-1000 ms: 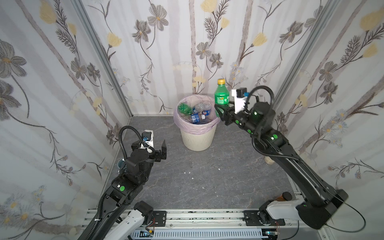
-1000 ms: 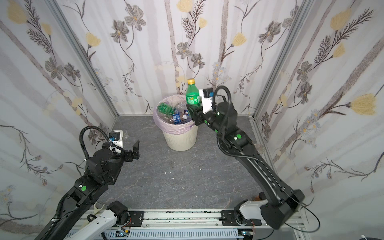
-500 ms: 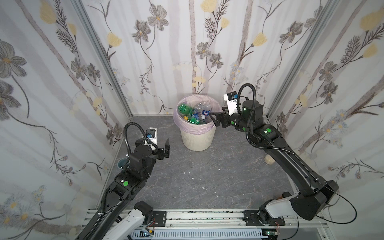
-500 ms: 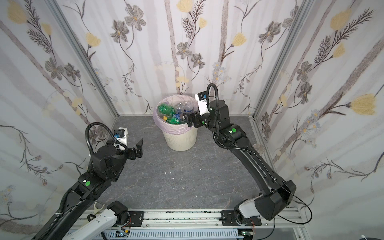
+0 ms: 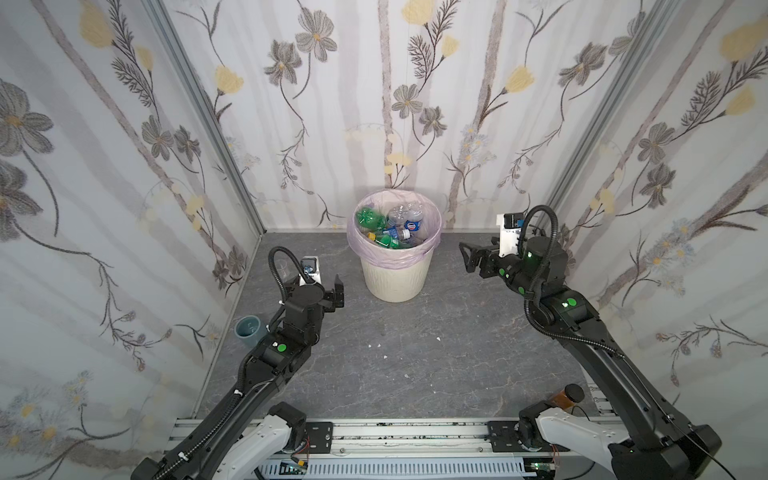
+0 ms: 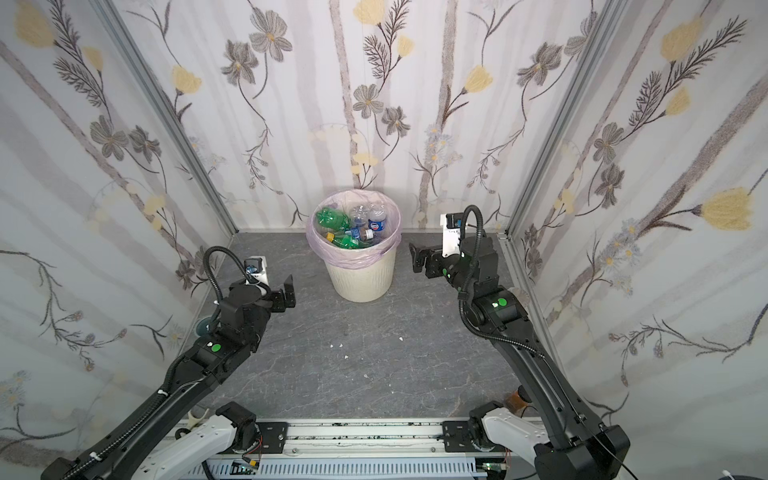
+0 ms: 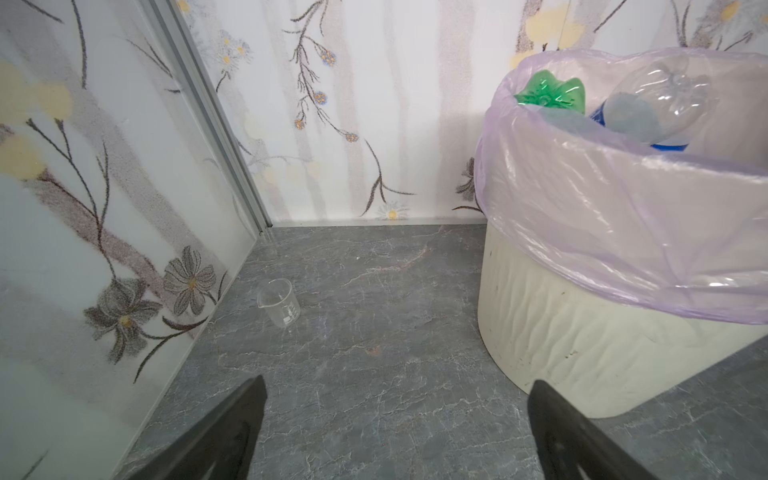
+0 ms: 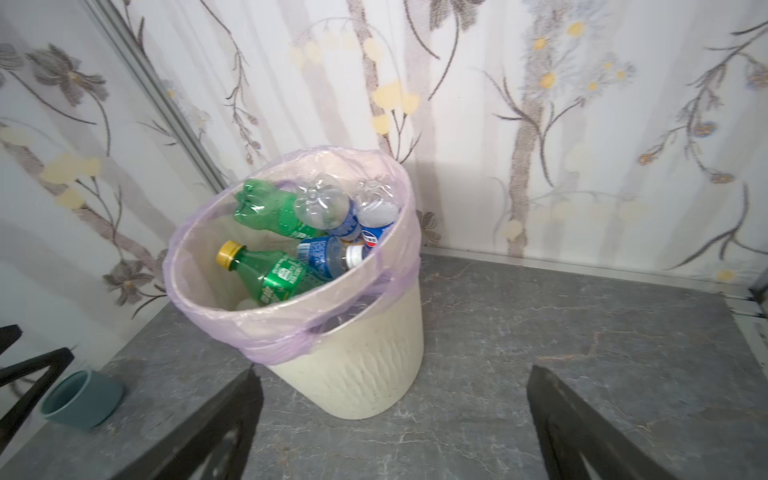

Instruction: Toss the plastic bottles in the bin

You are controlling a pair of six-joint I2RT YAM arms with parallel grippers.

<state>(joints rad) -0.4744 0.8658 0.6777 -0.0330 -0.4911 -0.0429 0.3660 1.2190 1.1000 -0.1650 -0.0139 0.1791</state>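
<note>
The plastic bottles (image 5: 390, 232), green and clear, lie piled inside the bin (image 5: 395, 282). No bottle shows on the desk (image 5: 415, 353) around the bin. Left jaws and right jaws stand spread and empty on either side of it. The task looks finished.
</note>
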